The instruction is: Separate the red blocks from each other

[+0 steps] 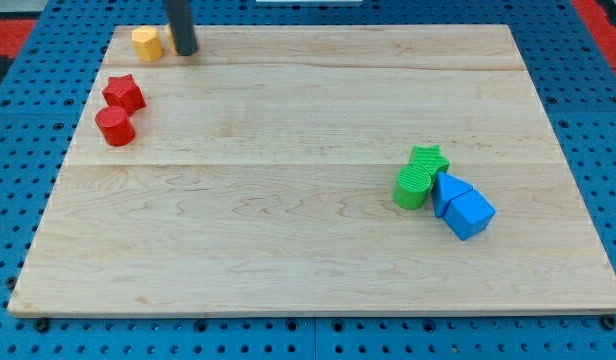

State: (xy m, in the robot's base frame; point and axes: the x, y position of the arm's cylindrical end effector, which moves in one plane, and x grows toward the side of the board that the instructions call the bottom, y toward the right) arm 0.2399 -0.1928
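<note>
A red star block (123, 93) and a red cylinder (115, 126) sit close together near the board's left edge, the star just above the cylinder, touching or nearly so. My tip (186, 51) rests at the view's top left, right of a yellow block (146, 43) and above and to the right of the red star. A second yellow piece shows as a sliver between the rod and the yellow block.
A green star (428, 159), a green cylinder (413, 187) and two blue blocks (450, 188) (470, 213) cluster at the view's right. The wooden board (308, 250) lies on a blue pegboard surface.
</note>
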